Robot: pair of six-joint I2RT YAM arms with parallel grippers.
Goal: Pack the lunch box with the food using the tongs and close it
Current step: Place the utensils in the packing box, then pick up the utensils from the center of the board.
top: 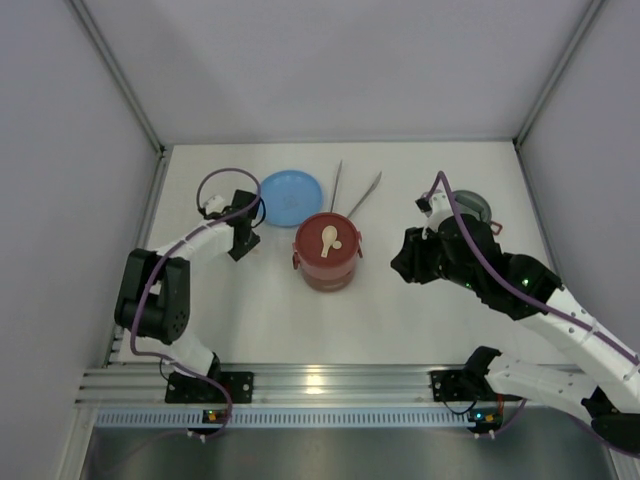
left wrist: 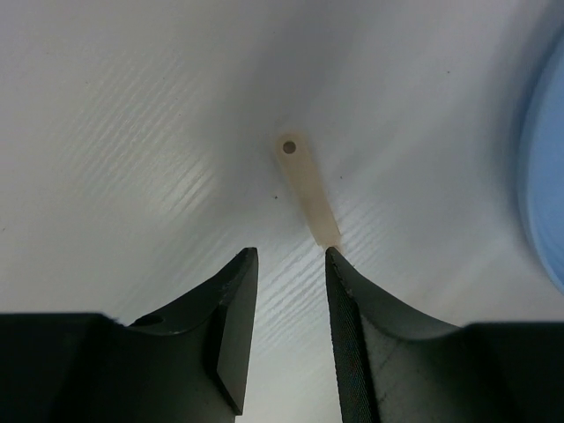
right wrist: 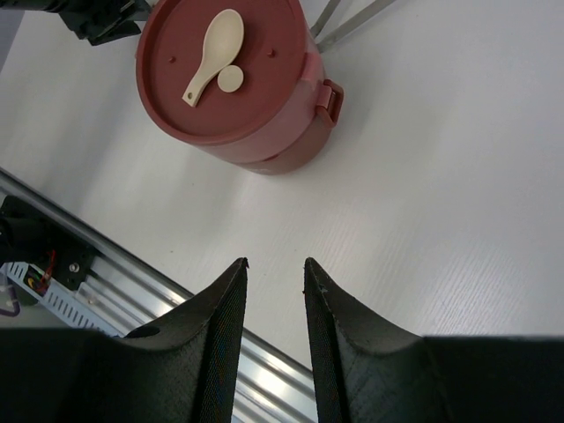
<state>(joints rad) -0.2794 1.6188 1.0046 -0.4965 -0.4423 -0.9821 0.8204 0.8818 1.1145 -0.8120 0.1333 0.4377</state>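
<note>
The dusty-red lunch box (top: pixel 326 262) stands mid-table with a flat maroon lid on it (right wrist: pixel 264 115). On that lid lie a beige spoon (right wrist: pixel 216 53) and one pale round piece of food (right wrist: pixel 231 80). The silver tongs (top: pixel 365 195) lie on the table behind the box. My left gripper (top: pixel 243 240) hovers low over the table to the box's left, open with nothing between its fingers (left wrist: pixel 291 253). A pale beige flat strip with a hole (left wrist: pixel 306 189) lies just beyond its right fingertip. My right gripper (right wrist: pixel 275 263) hangs open and empty to the right of the box.
A light-blue plate (top: pixel 290 197) lies behind the left gripper, its rim (left wrist: pixel 546 176) at the right of the left wrist view. A grey lid (top: pixel 472 207) sits at the back right, partly hidden by the right arm. The aluminium rail (top: pixel 320 382) runs along the near edge.
</note>
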